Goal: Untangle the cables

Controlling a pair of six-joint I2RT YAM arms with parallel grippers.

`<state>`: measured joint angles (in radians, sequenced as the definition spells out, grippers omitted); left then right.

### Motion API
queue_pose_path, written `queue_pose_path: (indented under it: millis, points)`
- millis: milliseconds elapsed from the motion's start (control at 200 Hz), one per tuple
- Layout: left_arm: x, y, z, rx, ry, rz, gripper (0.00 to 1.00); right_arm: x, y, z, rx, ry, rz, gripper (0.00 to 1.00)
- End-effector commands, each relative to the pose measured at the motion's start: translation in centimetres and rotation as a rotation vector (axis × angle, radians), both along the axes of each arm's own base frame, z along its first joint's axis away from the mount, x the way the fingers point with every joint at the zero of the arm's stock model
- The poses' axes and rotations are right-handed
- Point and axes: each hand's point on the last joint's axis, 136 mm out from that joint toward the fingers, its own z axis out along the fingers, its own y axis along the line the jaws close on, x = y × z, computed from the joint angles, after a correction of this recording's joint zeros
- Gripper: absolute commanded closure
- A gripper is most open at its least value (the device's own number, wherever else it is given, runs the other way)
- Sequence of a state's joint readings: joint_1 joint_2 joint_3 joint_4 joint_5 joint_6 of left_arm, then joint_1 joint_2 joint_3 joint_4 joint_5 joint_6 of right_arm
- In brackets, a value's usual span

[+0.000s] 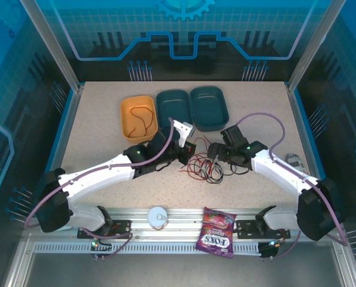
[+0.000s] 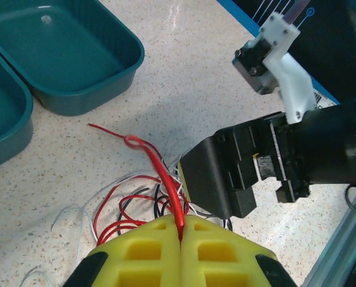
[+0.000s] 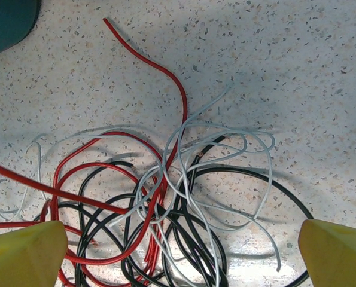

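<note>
From above, I read "FOX'S" on the purple sweet bag (image 1: pixel 216 239) lying on the front rail. The cables (image 1: pixel 204 168) lay tangled on the table (image 1: pixel 267 113), between the left gripper (image 1: pixel 188 153) and the right gripper (image 1: pixel 214 156).

On the left wrist camera, the left gripper's (image 2: pixel 180 227) yellow jaws were pressed together, pinching a red cable (image 2: pixel 160 170).

On the right wrist camera, the right gripper (image 3: pixel 178 251) stood spread wide over the red, black and grey heap, holding nothing.

Cables (image 3: pixel 166 203): red, black, pale grey-white. Desk (image 3: pixel 285 60): beige, dark-speckled. Left claw (image 2: pixel 180 239) and right claw (image 3: pixel 179 254): yellow pads. Teal trays (image 1: pixel 173 107); orange tray (image 1: pixel 127 113). Arms (image 1: pixel 100 176) white, black joints. Snack bag (image 1: pixel 216 232) purple.
</note>
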<state>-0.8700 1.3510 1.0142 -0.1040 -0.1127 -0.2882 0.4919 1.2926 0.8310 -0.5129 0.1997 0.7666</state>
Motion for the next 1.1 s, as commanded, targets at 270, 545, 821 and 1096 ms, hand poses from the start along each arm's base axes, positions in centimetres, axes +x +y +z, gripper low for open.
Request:
queue_pose_path:
  millis: [270,545,821,1096]
  points:
    - [0.3,2.7,3.8,-0.012,-0.162,0.069,1.0,0.2,0.5,0.2,-0.004,-0.005,0.01,0.0]
    - [0.4,4.6,5.0,0.006,-0.215,0.127,1.0,0.2,0.3,0.2,-0.013,0.0,0.007,0.0]
    - [0.9,7.1,5.7,0.023,-0.236,0.206,1.0,0.2,0.3,0.3,-0.017,0.0,0.003,0.0]
    - [1.9,11.7,5.9,-0.003,-0.224,0.33,1.0,0.2,0.2,0.3,-0.023,0.007,0.002,0.0]
